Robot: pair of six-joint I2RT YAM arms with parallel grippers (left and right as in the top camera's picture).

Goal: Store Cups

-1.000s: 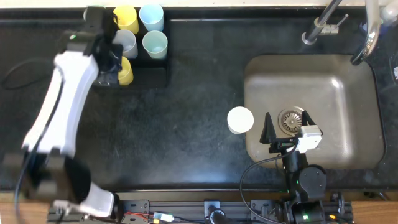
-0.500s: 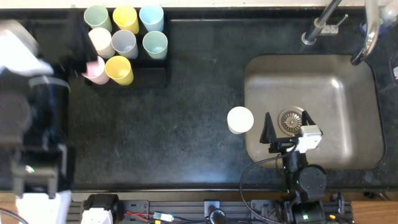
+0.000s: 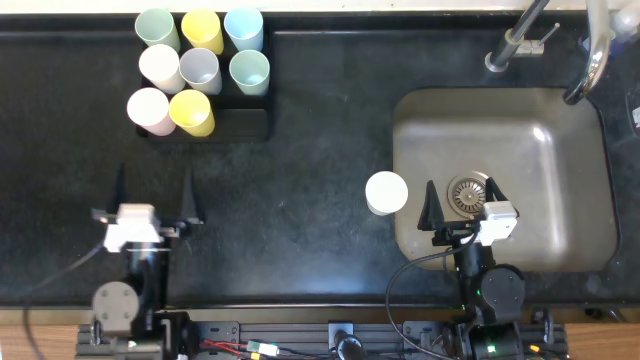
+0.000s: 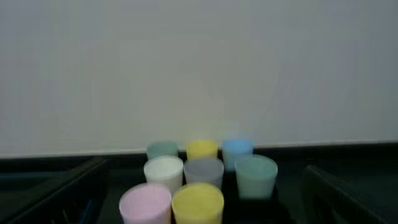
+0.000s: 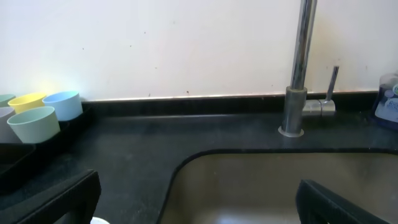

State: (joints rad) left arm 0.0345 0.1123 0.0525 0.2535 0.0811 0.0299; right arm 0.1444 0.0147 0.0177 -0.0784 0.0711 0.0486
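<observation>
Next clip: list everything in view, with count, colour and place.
stored cups: eight; two yellow, pale green, blue, white, grey, mint, pink; in the tray
tray: one, black, back left of the countertop
loose cup: one, white, on the countertop at the sink's left edge
sink: one, steel, right side
faucet: one, chrome, behind the sink
blue item: one, right of the faucet, cut off
countertop: one, black
left gripper: open, in front of the tray
right gripper: open, by the sink's front left
</observation>
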